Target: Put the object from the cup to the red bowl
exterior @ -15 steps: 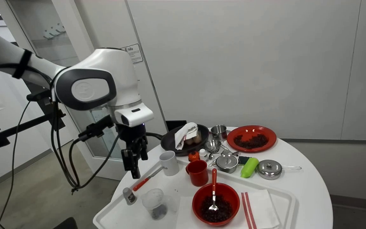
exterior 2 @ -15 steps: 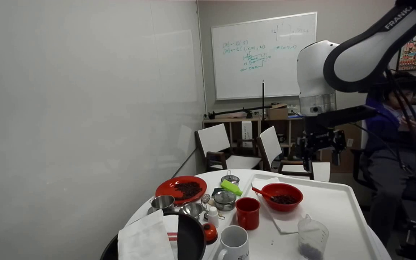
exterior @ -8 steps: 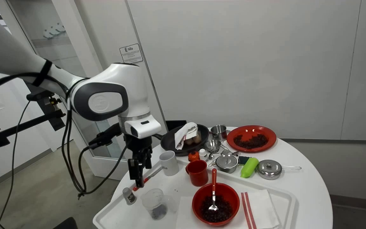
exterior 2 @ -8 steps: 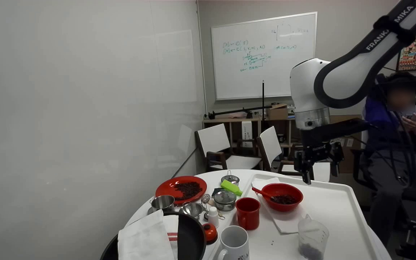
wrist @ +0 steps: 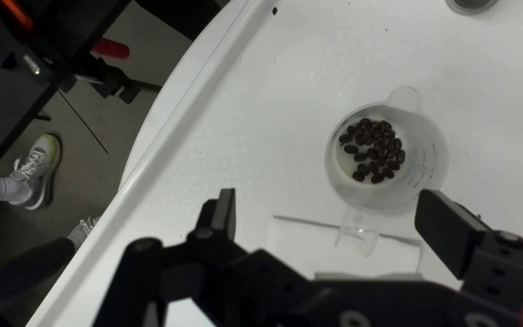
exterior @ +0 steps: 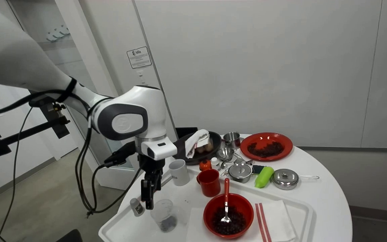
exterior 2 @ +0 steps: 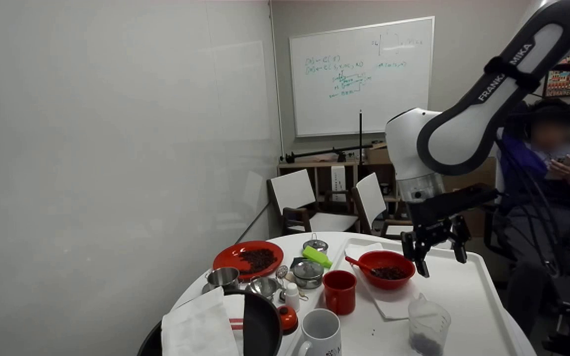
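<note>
The cup (exterior: 161, 209) is a pale translucent tumbler with a handle, upright on the white tray in both exterior views (exterior 2: 431, 319). In the wrist view the cup (wrist: 425, 145) holds dark red beans (wrist: 375, 147) at its bottom. The glossy red bowl (exterior: 210, 205) also holds dark beans and a red-handled utensil (exterior: 226, 196); it shows in both exterior views (exterior 2: 389, 285). My gripper (exterior 2: 442, 267) is open, empty and pointing down above the tray, apart from the cup. In the wrist view the cup's handle lies below and between the spread fingers (wrist: 327, 204).
The tray (exterior: 108, 230) also bears a white mug (exterior: 180, 174), a small red cup (exterior: 210, 184), a grey-capped shaker (exterior: 135, 205) and a striped cloth (exterior: 279, 218). Behind are a black pan (exterior: 178, 151), metal pots (exterior: 240, 172) and a red dish (exterior: 247, 151) with beans.
The arm has come down toward the tray and the cup, moving down and right in one exterior view and down and slightly left in another. The gripper has stayed open. The cup and bowl have not moved.
</note>
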{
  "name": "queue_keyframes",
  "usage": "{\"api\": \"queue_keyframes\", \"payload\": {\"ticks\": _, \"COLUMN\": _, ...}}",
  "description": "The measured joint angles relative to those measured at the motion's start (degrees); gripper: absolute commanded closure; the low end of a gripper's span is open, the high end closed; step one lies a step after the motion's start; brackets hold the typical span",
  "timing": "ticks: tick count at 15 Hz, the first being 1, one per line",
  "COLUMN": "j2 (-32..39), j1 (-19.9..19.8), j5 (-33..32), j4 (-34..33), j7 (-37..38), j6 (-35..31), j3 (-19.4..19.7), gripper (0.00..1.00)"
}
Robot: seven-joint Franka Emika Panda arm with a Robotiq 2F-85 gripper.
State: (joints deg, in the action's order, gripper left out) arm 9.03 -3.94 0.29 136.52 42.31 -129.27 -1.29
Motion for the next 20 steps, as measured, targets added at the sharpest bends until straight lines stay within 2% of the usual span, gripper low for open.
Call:
{"api": "queue_keyframes", "payload": {"ticks": 5, "j2": 9.5, "j1": 3.0, "j5": 0.1, "j4": -5.2, "j7": 3.4, "j6": -1.2, "j3": 2.0, "gripper": 0.00}}
{"api": "queue_keyframes", "payload": {"ticks": 11, "j2": 14.3, "j1": 4.8, "j5": 0.2, "j4": -10.2, "j7": 9.3, "j6": -4.4, "j3": 5.5, "gripper": 0.00}}
{"api": "queue_keyframes", "payload": {"ticks": 16, "j2": 18.3, "j1": 4.8, "j5": 0.8, "j4": -13.3, "j7": 10.0, "j6": -4.3, "j3": 6.7, "gripper": 0.00}}
{"api": "queue_keyframes", "payload": {"ticks": 17, "j2": 19.1, "j1": 4.7, "j5": 1.0, "j4": -13.9, "j7": 10.0, "j6": -4.3, "j3": 6.8, "gripper": 0.10}}
{"api": "queue_keyframes", "payload": {"ticks": 18, "j2": 19.9, "j1": 4.7, "j5": 1.3, "j4": -14.4, "j7": 10.0, "j6": -4.2, "j3": 6.8, "gripper": 0.26}}
{"api": "queue_keyframes", "payload": {"ticks": 20, "j2": 21.2, "j1": 4.6, "j5": 2.0, "j4": -15.5, "j7": 9.8, "j6": -4.1, "j3": 6.8, "gripper": 0.40}}
